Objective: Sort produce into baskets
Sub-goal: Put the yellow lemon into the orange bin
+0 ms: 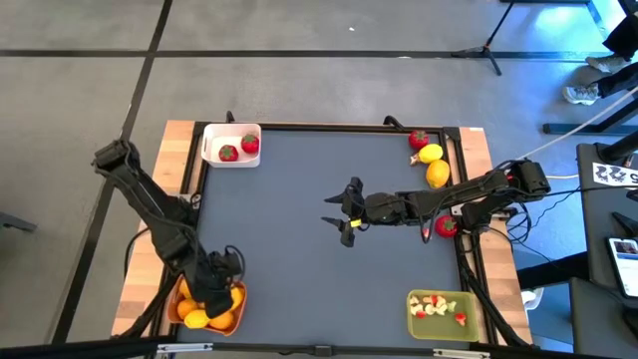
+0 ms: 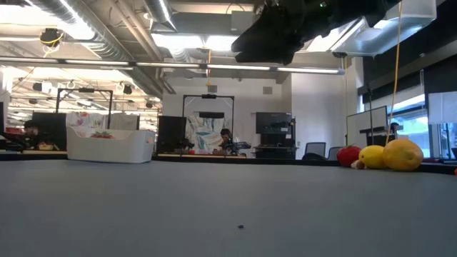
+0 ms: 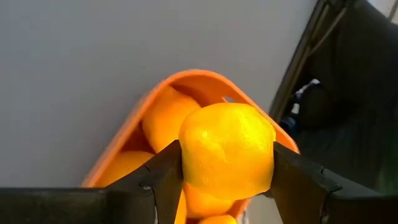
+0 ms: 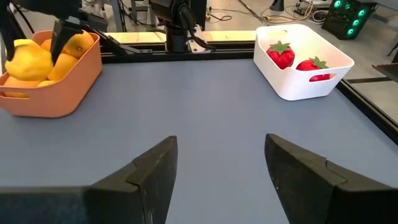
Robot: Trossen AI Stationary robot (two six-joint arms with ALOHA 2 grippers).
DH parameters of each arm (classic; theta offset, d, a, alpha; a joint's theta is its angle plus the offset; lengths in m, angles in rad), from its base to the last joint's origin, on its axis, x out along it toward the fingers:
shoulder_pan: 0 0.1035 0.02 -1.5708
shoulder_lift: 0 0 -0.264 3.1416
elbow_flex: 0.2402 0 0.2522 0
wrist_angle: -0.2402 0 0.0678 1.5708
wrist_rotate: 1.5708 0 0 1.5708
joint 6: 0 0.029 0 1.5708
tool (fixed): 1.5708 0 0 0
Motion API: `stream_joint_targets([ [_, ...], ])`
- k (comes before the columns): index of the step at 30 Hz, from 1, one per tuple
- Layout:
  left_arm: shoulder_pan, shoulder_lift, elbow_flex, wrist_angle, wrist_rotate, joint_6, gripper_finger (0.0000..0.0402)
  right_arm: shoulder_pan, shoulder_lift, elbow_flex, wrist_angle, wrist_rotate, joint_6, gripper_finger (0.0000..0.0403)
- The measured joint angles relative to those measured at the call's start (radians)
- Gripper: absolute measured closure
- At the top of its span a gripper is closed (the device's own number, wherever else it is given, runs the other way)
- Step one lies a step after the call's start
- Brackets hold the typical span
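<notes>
My left gripper (image 1: 221, 277) is shut on a yellow lemon (image 3: 227, 149) over the orange basket (image 3: 160, 94) at the table's near left corner. That basket holds several orange and yellow fruits. My right gripper (image 4: 221, 168) stands open and bare above the middle of the table, pointing toward the left side. The white basket (image 1: 231, 146) at the far left holds two strawberries. The olive-green basket (image 1: 444, 312) at the near right holds small pale and red bits. A lemon, an orange and a strawberry (image 1: 419, 139) lie at the far right, and another strawberry (image 1: 446, 226) lies by the right arm. My left gripper pinches the lemon by two opposite sides (image 3: 186, 162) between its two fingers (image 3: 163, 177). The fingers slant downward from above. The lemon sits between them over the fruit in the orange basket, lifted off the table.
A raised dark frame (image 1: 461, 150) edges the grey mat on the right and far sides. The right arm reaches in from the table's right edge. In the low view the white basket (image 2: 111, 146) and the far-right lemon and orange rest on the mat, with wide bare mat between them.
</notes>
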Motion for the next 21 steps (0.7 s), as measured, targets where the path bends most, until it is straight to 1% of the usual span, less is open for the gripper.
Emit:
stream_joint_targets([
  [5,0.012,0.028,0.0,-0.006,-0.03,0.026,0.0201,0.0,0.0,-0.001,-0.001,0.0,0.001,0.0165],
  [9,0.022,0.047,0.0,-0.032,-0.028,0.007,0.0178,0.0,0.0,-0.001,-0.001,0.0,0.002,0.0165],
  [12,0.033,0.064,0.001,-0.034,0.016,0.007,0.016,0.0,0.0,-0.001,-0.001,0.0,0.002,0.0165],
  [14,0.033,0.069,0.001,-0.018,0.024,0.022,0.0152,0.0,0.0,-0.001,0.0,0.0,0.002,0.0165],
  [18,0.037,0.068,0.0,0.013,0.041,0.089,0.0147,0.001,0.0,-0.001,0.0,0.0,0.002,0.0165],
  [21,0.049,0.067,0.0,0.009,0.085,0.124,0.0147,0.001,0.0,-0.001,0.0,0.0,0.002,0.0165],
])
